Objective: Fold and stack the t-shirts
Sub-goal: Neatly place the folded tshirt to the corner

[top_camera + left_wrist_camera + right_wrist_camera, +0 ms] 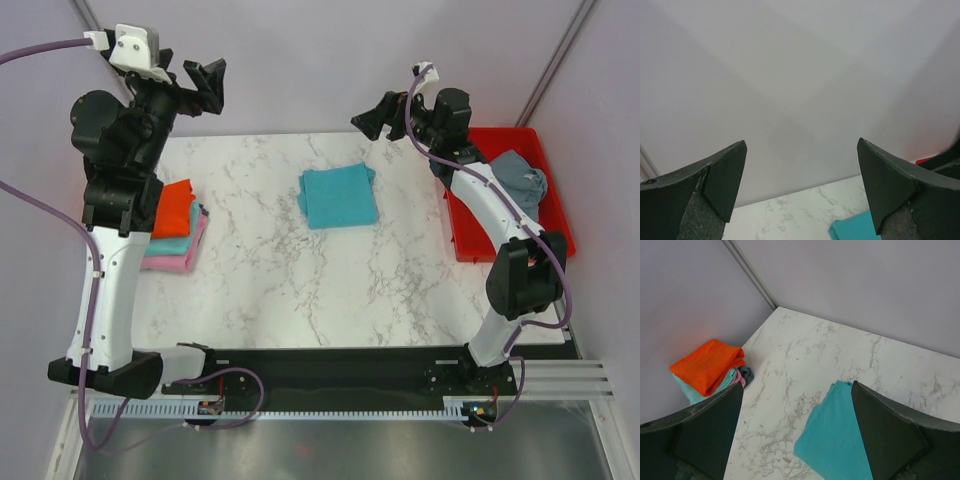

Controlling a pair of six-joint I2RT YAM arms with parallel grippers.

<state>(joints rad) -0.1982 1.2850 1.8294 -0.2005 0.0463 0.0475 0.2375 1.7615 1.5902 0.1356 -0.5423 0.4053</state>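
A folded turquoise t-shirt (339, 196) lies flat at the middle back of the marble table; it also shows in the right wrist view (837, 440) and as a corner in the left wrist view (852, 229). A stack of folded shirts sits at the left edge, orange-red t-shirt (173, 208) on top, teal and pink t-shirt (170, 260) below; the stack shows in the right wrist view (707, 365). A crumpled slate grey t-shirt (522, 181) lies in the red tray (560, 215). My left gripper (205, 85) and right gripper (375, 117) are raised high, open and empty.
The red plastic tray stands at the right edge of the table. Purple-grey walls enclose the back and sides. A black rail (340, 365) runs along the near edge by the arm bases.
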